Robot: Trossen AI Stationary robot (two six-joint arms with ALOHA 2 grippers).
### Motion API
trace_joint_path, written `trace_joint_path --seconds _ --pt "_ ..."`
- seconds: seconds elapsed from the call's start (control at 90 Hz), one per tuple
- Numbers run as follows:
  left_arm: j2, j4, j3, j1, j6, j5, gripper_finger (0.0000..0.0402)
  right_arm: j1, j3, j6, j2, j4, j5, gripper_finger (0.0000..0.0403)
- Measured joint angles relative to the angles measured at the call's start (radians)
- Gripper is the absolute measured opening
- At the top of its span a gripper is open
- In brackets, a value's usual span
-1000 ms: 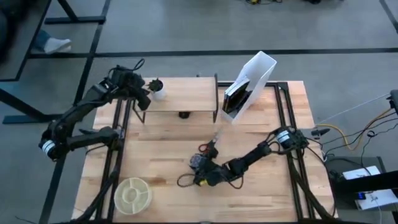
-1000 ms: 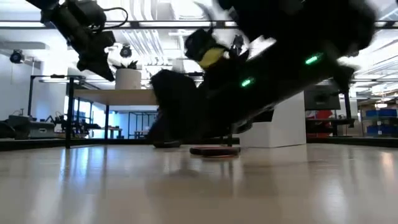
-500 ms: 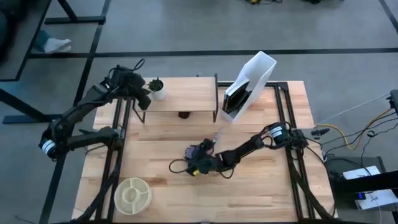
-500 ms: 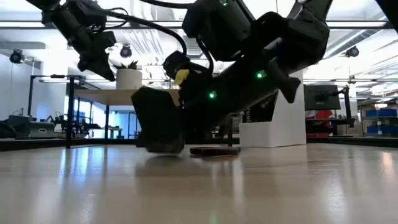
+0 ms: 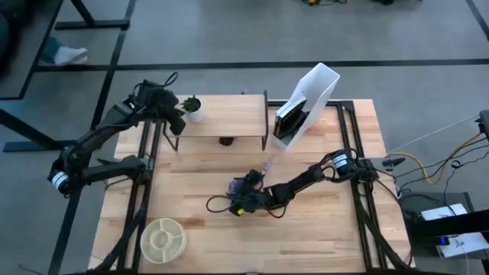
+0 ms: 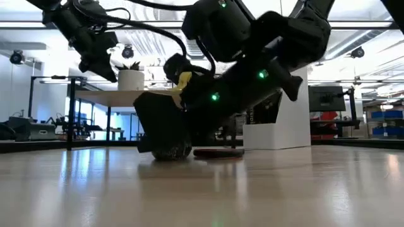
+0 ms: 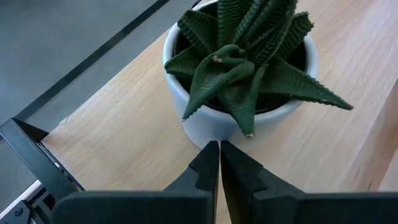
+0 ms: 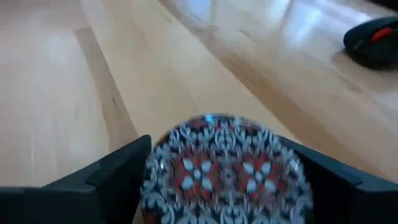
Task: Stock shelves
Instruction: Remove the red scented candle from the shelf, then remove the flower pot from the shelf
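Because the right gripper [image 8: 224,180] stands low over the tabletop [image 5: 199,191] with its fingers spread wide to either side of a round patterned ball [image 8: 225,169], red, white and dark, the item sits between the jaws at its widest part; whether the pads already press on it cannot be told, so it is entered as straddled, not gripped. In the low view the ball [image 6: 169,151] rests on the table, evidently not yet lifted. Just beyond the jaws lies a dark object with a red mark [image 8: 376,41], flat on the wood, apart from the ball. Farther out, the shelves [image 5: 221,114], a light-wood board on black legs, stand well apart at the table's far side, beside a white file holder [image 5: 306,103]. The left gripper [image 7: 219,158], jaws closed together and empty, hangs over the shelf's end just beside a potted succulent [image 7: 245,68] in a white pot, standing upright on the board, judged already stocked. A sectioned dish [image 5: 162,238] sits at the near edge, remote from both jaws.
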Motion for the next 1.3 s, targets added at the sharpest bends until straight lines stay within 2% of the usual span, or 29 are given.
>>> trace_joint_path --seconds 0.122,0.333,0.689,0.889,0.956,1.111,1.2,1.3 --pt "0.000 0.000 0.000 0.000 0.000 0.000 0.0000 0.000 0.052 0.008 0.000 -0.117 0.000 0.0316" --pt "-0.001 0.000 0.000 0.000 0.005 0.000 0.0000 0.000 0.141 0.018 0.000 -0.279 0.000 0.0354" --pt "-0.006 -0.017 0.004 0.000 0.060 0.000 0.0000 0.000 0.325 -0.165 -0.006 -0.307 0.000 0.0362" --pt "-0.010 -0.014 0.055 0.000 0.080 -0.003 0.0000 -0.002 0.394 -0.298 -0.043 -0.305 0.011 0.0362" --pt "-0.009 -0.013 0.070 0.002 0.128 -0.026 0.0000 -0.009 0.411 -0.357 -0.057 -0.311 0.009 0.0362" --pt "0.016 -0.018 0.076 0.006 0.294 -0.179 0.0000 -0.032 0.475 -0.477 -0.067 -0.366 0.046 0.0362" --pt "0.048 -0.007 0.076 0.015 0.365 -0.182 0.0000 -0.049 0.511 -0.550 -0.068 -0.419 0.091 0.0362" --pt "0.100 0.024 0.075 0.018 0.456 -0.183 0.0000 -0.085 0.552 -0.585 -0.068 -0.475 0.094 0.0362"
